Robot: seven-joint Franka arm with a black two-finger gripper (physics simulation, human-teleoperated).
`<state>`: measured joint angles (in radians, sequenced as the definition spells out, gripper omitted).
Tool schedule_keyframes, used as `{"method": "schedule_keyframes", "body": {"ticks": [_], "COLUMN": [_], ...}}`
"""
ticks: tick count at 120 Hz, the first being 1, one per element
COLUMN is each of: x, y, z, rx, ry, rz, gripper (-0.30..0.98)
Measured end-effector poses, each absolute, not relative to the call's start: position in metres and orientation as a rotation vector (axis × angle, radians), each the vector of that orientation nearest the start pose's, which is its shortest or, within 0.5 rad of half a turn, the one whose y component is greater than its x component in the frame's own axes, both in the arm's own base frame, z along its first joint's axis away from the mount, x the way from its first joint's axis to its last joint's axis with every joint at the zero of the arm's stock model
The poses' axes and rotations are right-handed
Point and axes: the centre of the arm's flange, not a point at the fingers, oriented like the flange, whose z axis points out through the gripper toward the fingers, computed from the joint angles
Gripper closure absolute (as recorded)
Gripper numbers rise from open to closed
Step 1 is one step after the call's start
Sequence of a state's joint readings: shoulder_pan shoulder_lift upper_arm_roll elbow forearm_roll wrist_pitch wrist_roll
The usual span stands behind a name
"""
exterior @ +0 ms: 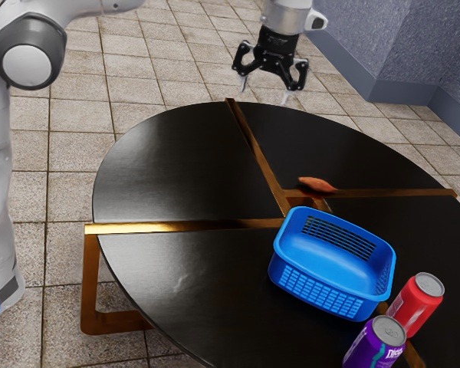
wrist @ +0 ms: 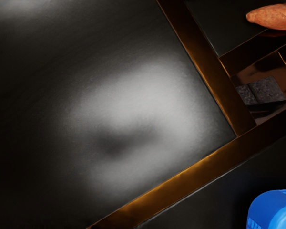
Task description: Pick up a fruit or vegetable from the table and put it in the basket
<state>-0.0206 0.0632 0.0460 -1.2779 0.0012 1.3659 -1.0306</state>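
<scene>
Sweet potato (exterior: 317,184), one; pincer (exterior: 265,89) raised, released, nothing between its fingers.
Item lies below the pincer, off toward the exterior view's right, at the wooden strip (exterior: 399,193), blue basket (exterior: 322,297) near. Handling advised: centre above its thick middle, align closure across its length, descend upright, clear of the basket.

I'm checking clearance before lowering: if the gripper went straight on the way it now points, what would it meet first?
Probably the dark tabletop: my open gripper points down at it, with the sweet potato and basket off to the side. Depth is unclear.
</scene>
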Motion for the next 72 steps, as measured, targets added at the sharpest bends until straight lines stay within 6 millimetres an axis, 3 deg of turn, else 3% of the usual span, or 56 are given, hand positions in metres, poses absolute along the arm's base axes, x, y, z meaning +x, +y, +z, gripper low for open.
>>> {"method": "schedule_keyframes", "body": {"ticks": [11,20,26,40,50,59,66,72], "x": [0.547,0.548,0.545,0.521,0.513,0.515,0.516,0.52], "y": [0.019,0.011,-0.008,-0.061,-0.101,-0.135,-0.147,-0.141], "z": [0.7,0.694,0.695,0.717,0.716,0.702,0.696,0.693], "rx": [-2.527,-2.389,-2.334,-2.273,-2.226,-2.171,-2.119,-2.048], "ry": [-1.848,-1.999,-2.069,-2.196,-2.231,-2.24,-2.269,-2.322], "rz": [0.011,0.036,0.061,0.124,0.171,0.209,0.221,0.227], "gripper": [0.0,0.0,0.0,0.0,0.0,0.0,0.0,0.0]}}
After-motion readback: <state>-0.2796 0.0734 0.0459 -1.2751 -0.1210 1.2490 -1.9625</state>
